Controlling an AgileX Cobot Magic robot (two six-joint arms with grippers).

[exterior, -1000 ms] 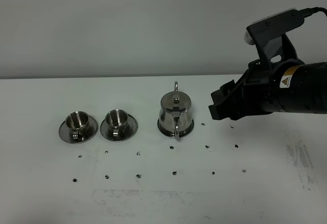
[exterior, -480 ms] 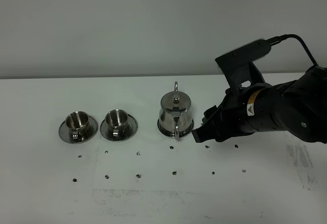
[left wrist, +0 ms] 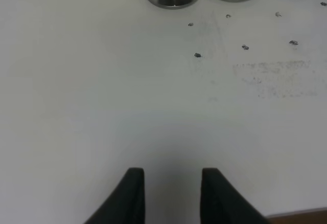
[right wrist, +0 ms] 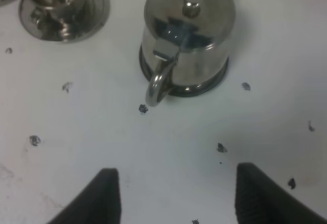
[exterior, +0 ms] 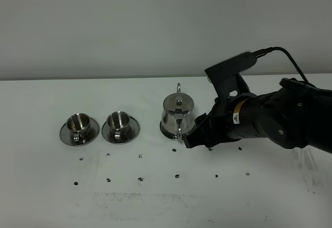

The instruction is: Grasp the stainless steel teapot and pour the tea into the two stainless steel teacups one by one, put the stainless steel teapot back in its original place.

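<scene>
The right pincer (right wrist: pixel 173 196), wide open and empty, should be centred on the stainless steel teapot's (right wrist: pixel 186 35) loop handle (right wrist: pixel 157 83) before being closed.

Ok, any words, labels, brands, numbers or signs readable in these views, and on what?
No readable text anywhere.
Small yellow-and-white warning sticker on the black right arm: too small and blurred to read.
Shiny rounded stainless steel teapot and the two small steel teacups: no markings visible.

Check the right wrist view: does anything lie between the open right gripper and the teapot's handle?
Only bare table with small dark specks separates the right gripper from the stainless steel teapot; the right wrist view shows it.
</scene>
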